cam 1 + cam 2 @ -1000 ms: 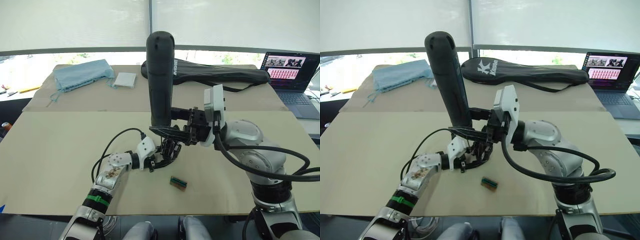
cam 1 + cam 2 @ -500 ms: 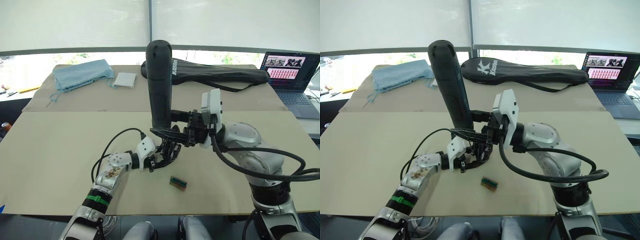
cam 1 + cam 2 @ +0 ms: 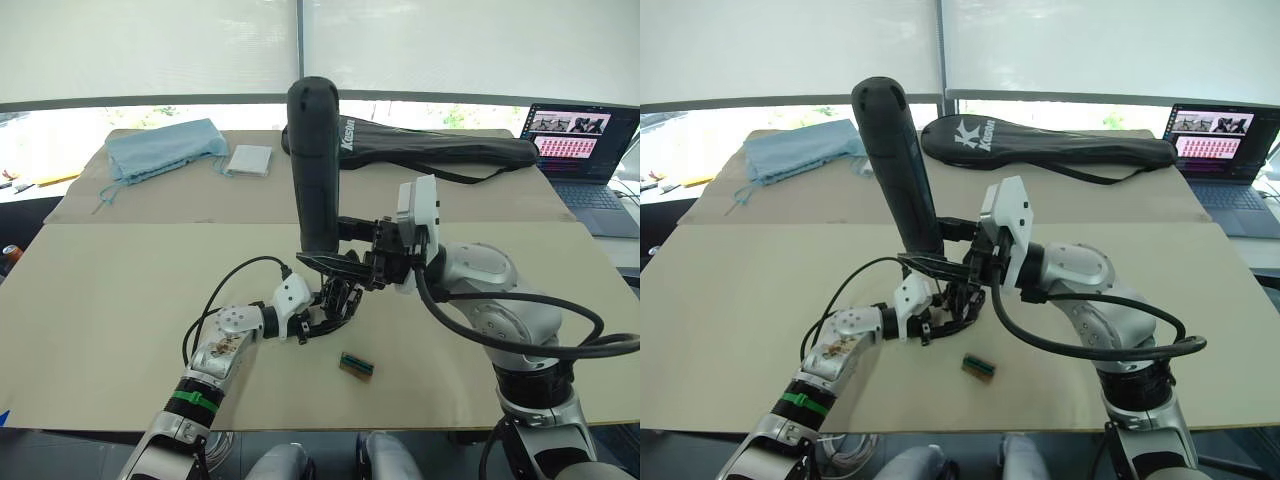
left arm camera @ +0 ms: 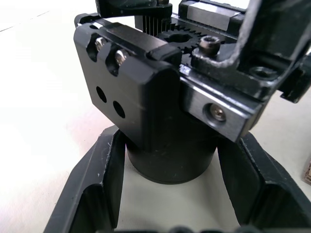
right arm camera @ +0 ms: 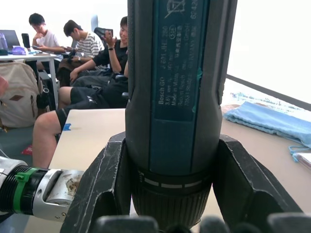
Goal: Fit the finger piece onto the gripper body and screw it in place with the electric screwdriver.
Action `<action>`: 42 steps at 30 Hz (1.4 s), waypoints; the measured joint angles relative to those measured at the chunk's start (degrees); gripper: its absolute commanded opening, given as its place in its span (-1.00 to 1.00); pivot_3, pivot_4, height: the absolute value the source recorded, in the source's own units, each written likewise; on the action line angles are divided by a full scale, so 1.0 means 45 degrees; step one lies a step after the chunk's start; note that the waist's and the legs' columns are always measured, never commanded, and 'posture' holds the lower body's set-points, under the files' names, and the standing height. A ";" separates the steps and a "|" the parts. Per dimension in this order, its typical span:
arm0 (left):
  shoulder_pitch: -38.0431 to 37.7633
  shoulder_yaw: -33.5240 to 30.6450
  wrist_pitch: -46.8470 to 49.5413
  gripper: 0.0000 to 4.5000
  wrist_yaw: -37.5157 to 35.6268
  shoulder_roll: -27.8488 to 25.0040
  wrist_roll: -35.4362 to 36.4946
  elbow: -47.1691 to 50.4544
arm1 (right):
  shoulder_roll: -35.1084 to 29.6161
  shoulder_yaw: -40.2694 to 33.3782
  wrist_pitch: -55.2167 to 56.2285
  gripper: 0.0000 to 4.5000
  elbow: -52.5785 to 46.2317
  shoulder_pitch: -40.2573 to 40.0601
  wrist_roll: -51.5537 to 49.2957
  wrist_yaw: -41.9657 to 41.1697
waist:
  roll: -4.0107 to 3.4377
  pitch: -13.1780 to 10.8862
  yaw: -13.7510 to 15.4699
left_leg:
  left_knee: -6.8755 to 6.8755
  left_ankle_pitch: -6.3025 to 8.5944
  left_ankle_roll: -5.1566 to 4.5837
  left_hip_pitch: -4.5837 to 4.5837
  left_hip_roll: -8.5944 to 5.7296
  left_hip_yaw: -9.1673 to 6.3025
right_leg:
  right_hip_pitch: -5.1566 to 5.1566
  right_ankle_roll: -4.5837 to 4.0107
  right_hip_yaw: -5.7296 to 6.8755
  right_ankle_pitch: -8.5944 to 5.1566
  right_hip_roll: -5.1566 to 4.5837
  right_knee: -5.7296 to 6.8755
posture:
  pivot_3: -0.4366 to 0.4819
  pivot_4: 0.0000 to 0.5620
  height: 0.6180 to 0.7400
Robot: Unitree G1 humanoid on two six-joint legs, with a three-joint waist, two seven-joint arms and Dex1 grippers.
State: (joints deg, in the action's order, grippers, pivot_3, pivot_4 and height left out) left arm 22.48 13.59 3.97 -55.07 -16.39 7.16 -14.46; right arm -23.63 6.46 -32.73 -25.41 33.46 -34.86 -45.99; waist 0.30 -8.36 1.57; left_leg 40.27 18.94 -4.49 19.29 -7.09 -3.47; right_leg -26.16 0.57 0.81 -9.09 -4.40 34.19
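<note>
Left wrist view shows the left gripper (image 4: 170,204) with its 2 black fingers (image 4: 95,187) set close on either side of the round base of the gripper body (image 4: 160,116), holding it upright on the tan table cover (image 3: 120,300), probably so the screw holes face up toward the tool. Silver screw heads sit on its top block, and a socket screw lies in the metal rail at about 3 o'clock from it. I cannot tell from these pictures whether the finger piece is already seated.

In the left eye view the right gripper (image 3: 352,252) is clamped around the lower end of the electric screwdriver (image 3: 315,165), which stands nearly vertical with its rounded end at 12 o'clock and its bit end hidden among the parts just above the gripper body (image 3: 338,298). That upright pose suits driving a screw straight down (any tilt would likely make the bit slip).

A small green-edged block (image 3: 357,366) lies on the cover at 5 o'clock from the gripper body, apart from it. A black racket bag (image 3: 440,150), a blue cloth (image 3: 165,148) and a laptop (image 3: 580,145) sit at the far edge.

Compared with 1 second ago, the screwdriver's top has leaned slightly toward 11 o'clock and the right gripper has shifted a little toward the left arm; the gripper body has stayed where it was.
</note>
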 measured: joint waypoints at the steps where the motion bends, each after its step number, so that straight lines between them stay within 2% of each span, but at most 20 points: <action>1: 0.0000 0.0000 0.0000 0.01 0.0000 0.0000 0.0000 0.0000 | 0.0000 0.0000 0.0000 -0.15 0.0000 0.0000 0.0027 -0.0021 | 0.0000 0.0000 0.0000 | 0.0000 0.0000 0.0000 0.0000 0.0000 0.0000 | 0.0000 0.0000 0.0001 0.0000 0.0000 0.0000 | -0.05 -0.47 1.00; 42: -0.0188 -0.0017 0.0018 0.01 0.0083 -0.0017 0.0001 0.0216 | -0.0088 0.0426 0.0466 -0.15 0.0087 0.0006 0.0964 -0.0807 | 0.0000 0.0000 -0.0051 | -0.0004 0.0000 0.0001 -0.0001 0.0000 0.0000 | -0.0001 0.0000 0.0003 0.0000 0.0001 -0.0001 | -0.05 -0.47 1.00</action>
State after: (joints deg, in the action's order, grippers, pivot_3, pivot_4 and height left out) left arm 21.64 13.51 4.05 -54.69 -16.47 7.17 -13.49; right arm -24.03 8.38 -30.63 -25.02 33.48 -30.52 -49.62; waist 0.30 -8.36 1.34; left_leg 40.26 18.94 -4.49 19.29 -7.09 -3.47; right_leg -26.17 0.57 0.83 -9.09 -4.40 34.19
